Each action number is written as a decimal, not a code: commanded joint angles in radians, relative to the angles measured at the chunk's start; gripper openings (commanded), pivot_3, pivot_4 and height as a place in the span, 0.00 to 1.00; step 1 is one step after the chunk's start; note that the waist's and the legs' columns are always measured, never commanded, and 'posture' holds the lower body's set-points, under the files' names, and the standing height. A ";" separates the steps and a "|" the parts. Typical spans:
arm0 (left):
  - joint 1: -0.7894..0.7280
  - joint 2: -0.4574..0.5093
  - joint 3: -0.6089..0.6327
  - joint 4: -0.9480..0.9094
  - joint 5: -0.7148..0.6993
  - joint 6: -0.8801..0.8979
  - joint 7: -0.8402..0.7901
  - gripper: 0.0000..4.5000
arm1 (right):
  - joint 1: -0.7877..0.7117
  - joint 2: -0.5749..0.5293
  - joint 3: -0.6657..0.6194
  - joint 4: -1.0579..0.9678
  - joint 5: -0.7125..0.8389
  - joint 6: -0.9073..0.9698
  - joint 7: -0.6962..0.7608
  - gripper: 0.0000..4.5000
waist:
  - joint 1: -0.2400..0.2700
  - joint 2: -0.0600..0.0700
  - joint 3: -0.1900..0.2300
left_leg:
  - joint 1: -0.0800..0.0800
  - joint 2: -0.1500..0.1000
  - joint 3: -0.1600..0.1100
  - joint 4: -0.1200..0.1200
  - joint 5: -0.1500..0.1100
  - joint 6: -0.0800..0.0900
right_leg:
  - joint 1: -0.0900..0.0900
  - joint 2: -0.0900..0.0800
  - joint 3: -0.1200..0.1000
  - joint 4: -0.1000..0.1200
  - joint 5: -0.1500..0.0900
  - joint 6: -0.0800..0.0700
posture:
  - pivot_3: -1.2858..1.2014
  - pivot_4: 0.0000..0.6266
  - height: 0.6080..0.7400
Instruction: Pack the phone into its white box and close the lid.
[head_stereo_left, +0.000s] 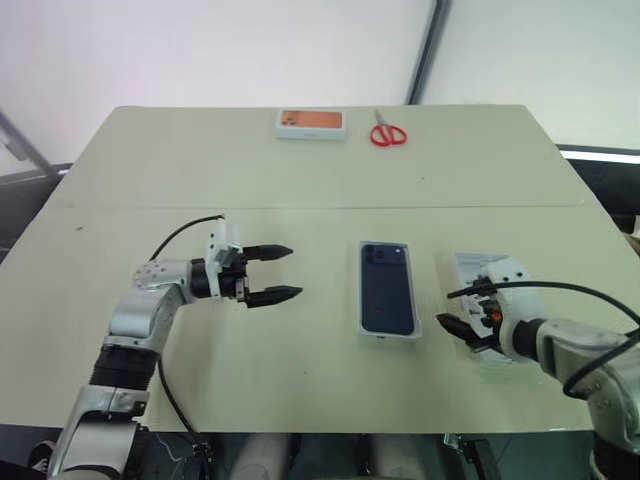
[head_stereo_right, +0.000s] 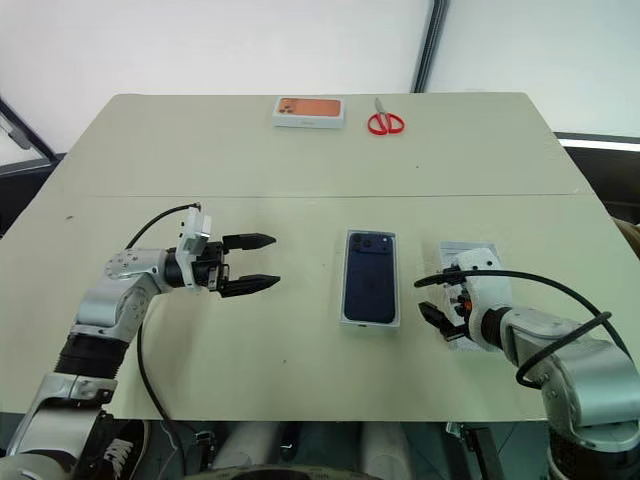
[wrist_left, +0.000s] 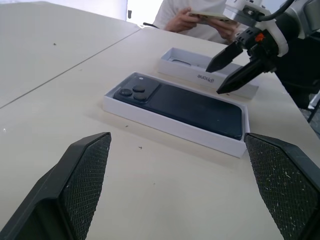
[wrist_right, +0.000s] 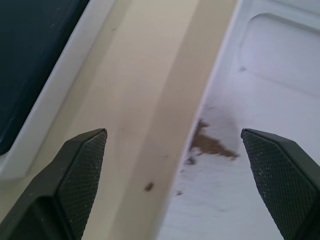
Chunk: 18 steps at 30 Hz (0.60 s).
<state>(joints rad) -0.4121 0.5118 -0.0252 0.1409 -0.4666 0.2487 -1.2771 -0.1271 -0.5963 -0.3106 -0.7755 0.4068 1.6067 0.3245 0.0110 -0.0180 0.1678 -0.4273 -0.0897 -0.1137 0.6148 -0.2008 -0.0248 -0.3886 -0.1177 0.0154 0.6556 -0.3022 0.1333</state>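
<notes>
Phone (head_stereo_left: 387, 288) sits in the white box (wrist_left: 150, 114). Both grippers, left (head_stereo_left: 276, 272) and right (head_stereo_left: 452, 327), gape empty. The lid (wrist_left: 186, 67) looks light and stiff; pinch 1 of its 2 long side walls.

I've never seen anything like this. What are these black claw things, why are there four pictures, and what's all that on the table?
It is a two-armed robot. The claws are its grippers: the left gripper and the right gripper, both open and holding nothing. Two pictures come from cameras on its head, looking down over the table. The other two come from a camera on each wrist, looking out between that gripper's fingers. On the table, the phone lies in the white box. Beside it, under the right gripper, lies the lid, inside up. At the far edge are a small white box with an orange top and red scissors.
</notes>
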 joint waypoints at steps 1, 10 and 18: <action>0.005 0.000 0.012 -0.043 -0.020 0.005 0.006 1.00 | -0.005 -0.016 0.032 -0.030 -0.028 0.008 -0.050 1.00 | -0.001 0.000 0.000 | 0.000 0.000 0.000 0.000 0.000 0.000 | 0.000 0.000 0.000 0.000 0.000 0.000 | 0.52 0.24 1.00; 0.021 -0.008 0.010 -0.081 -0.019 0.019 0.040 1.00 | -0.010 0.051 0.088 -0.028 -0.047 0.008 -0.134 0.88 | -0.002 0.000 0.000 | 0.000 0.000 0.000 0.000 0.000 0.000 | 0.000 0.001 0.000 0.000 0.000 0.000 | 0.52 0.24 1.00; 0.015 -0.008 0.014 -0.101 -0.027 0.056 0.055 1.00 | -0.004 0.150 0.096 -0.002 -0.134 0.008 -0.262 0.01 | -0.001 0.000 0.000 | 0.001 0.000 0.000 0.000 0.000 0.000 | 0.001 0.001 0.000 0.000 0.000 0.000 | 0.52 0.24 1.00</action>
<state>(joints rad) -0.3950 0.5006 -0.0247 0.0735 -0.4699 0.3006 -1.2259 -0.1353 -0.4662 -0.2124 -0.7825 0.3065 1.6058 0.0975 0.0097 -0.0185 0.1674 -0.4263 -0.0896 -0.1139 0.6149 -0.2008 -0.0248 -0.3879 -0.1166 0.0153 0.6557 -0.3022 0.1333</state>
